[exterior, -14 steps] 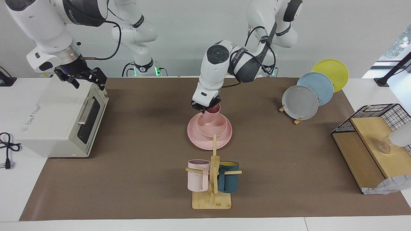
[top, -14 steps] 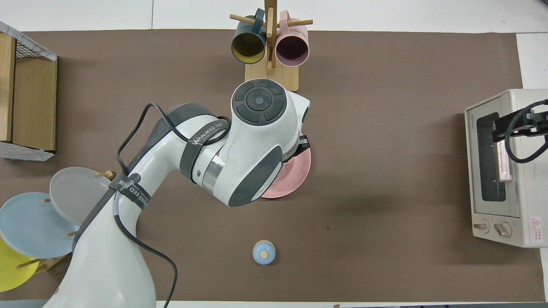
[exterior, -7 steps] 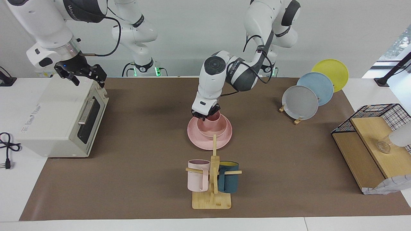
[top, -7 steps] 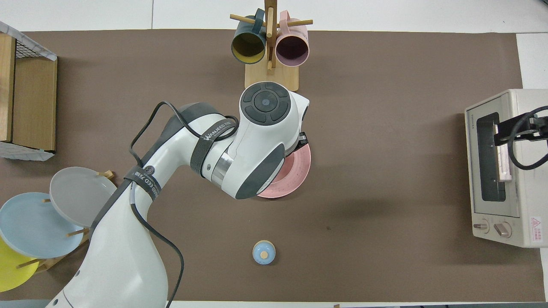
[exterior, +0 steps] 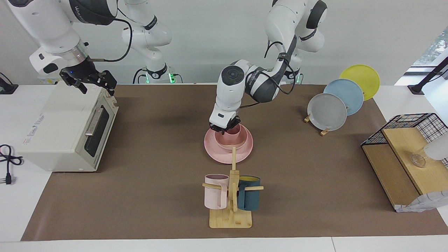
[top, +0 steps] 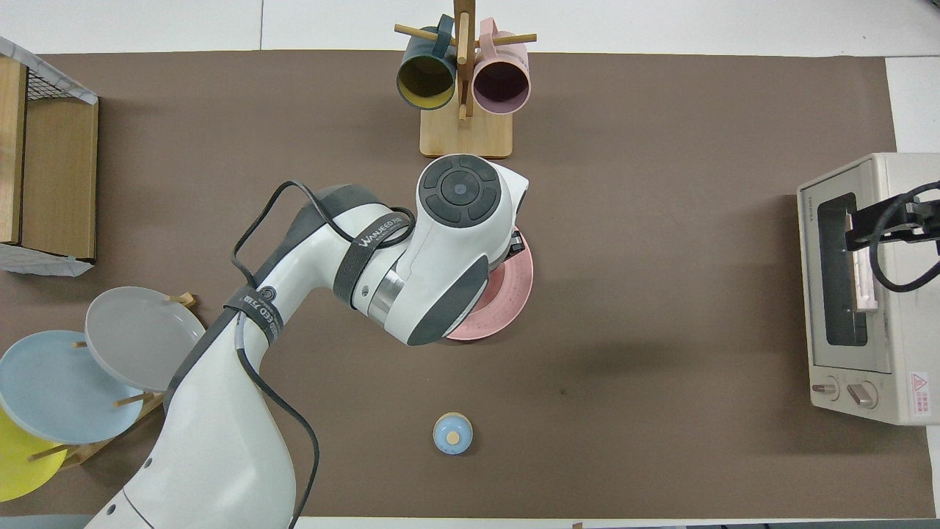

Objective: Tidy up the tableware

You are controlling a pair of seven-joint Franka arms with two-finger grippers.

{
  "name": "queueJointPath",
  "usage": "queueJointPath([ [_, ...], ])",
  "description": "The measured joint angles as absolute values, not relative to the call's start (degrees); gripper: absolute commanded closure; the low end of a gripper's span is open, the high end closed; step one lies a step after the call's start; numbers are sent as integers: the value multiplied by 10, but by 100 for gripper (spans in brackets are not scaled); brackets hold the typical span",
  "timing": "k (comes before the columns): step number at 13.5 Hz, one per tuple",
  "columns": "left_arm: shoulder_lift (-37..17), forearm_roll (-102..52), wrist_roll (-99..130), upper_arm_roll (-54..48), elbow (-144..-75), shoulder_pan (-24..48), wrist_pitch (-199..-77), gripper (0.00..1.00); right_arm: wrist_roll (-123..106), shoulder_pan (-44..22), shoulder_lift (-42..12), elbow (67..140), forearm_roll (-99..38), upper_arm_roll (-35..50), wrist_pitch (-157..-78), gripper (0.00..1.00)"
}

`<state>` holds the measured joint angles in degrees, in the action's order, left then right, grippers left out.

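Three racked plates (exterior: 343, 96), two mugs (exterior: 231, 192), one toaster oven (exterior: 66, 129)

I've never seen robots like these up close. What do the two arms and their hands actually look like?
Both arms are glossy white with rounded joints and dark grey sections. The left arm has a round grey cap on its wrist joint, grey lettering on a dark band and a loose black cable strapped along it. Its left gripper is small and black. The right gripper is black too, below a silver ring, with its own black cable.

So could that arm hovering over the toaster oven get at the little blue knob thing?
Probably yes: the right tool is open and holds nothing, and the blue knob sits alone on bare mat.
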<state>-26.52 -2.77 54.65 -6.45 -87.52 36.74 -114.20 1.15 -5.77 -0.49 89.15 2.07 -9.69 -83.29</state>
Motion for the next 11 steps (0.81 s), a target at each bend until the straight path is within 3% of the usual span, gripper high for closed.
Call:
queueJointPath([
  [2,-265,-27,546,-64,-879,368,-1146,9,11,-58,-5,892,21,-97,-833,0],
  [4,-265,-27,546,-64,-880,368,-1147,2,11,-58,-5,892,21,-97,-833,0],
  [8,-261,-26,546,-63,-879,368,-1144,0,11,-58,-5,892,21,-97,-833,0],
  [11,-228,-25,535,-56,-874,355,-1108,0,11,-58,-5,892,21,-97,-833,0],
])
